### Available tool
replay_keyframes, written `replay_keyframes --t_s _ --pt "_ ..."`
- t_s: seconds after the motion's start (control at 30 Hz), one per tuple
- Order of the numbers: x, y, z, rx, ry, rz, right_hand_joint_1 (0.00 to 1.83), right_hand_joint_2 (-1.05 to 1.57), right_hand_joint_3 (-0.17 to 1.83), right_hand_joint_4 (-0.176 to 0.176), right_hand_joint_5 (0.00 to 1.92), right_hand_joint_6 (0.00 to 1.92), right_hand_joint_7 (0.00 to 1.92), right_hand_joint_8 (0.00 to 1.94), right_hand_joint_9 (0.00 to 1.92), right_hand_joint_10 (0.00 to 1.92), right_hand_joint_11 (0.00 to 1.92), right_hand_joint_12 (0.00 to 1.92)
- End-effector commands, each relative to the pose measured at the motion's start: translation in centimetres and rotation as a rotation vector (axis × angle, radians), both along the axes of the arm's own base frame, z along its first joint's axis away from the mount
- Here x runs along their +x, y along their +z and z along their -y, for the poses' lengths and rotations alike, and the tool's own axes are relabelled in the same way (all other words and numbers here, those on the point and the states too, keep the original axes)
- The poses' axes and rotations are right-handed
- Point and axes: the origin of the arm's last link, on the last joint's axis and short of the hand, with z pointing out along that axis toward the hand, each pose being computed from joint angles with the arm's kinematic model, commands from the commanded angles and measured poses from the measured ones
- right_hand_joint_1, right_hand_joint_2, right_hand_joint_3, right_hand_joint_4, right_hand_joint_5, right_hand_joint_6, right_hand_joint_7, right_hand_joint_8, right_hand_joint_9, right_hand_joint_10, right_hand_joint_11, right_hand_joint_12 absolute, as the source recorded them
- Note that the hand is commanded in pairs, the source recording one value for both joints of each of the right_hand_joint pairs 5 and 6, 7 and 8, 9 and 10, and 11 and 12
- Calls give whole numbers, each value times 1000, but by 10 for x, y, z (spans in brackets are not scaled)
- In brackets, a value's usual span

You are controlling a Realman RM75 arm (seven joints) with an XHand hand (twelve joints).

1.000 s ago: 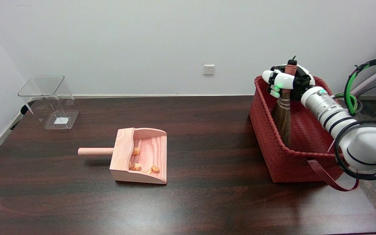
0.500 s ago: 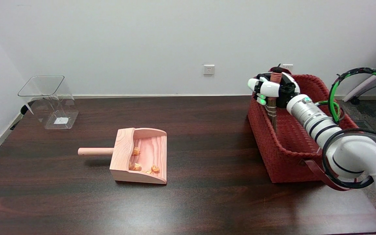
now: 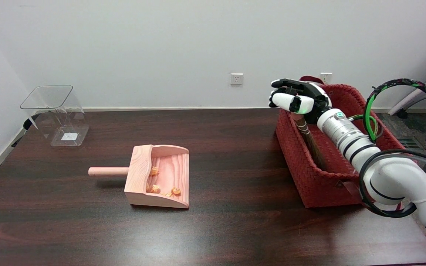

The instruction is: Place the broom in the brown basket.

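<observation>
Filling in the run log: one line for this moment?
right hand: over basket's far-left rim | broom: leaning inside brown basket | grip: unclear

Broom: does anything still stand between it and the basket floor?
Nothing visible does. The broom already lies slanted inside the brown basket, bristles down along its left wall. The right hand covers its handle end at the far left rim.

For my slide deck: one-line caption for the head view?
Right hand above the broom leaning inside the basket; wooden dustpan mid-table.
</observation>
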Motion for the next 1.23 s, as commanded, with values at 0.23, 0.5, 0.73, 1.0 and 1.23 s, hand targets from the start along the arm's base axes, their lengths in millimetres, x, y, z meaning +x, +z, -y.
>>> replay_keyframes --t_s 0.23,0.5,0.73,1.0,1.23 --pt "44 29 1 -147 126 -229 1242 -232 1197 0 786 786 865 865 786 786 786 786" --pt "66 38 4 -177 184 -273 1241 -189 1166 0 776 776 867 867 776 776 776 776" --pt "95 45 3 -211 266 -326 1237 -161 1166 0 768 768 842 842 768 768 768 768" --pt "122 56 -3 -259 339 -386 1239 -71 1130 0 770 770 857 857 770 770 770 770" --pt "133 57 -5 -268 363 -463 1234 -36 1138 0 760 760 840 840 760 760 760 760"
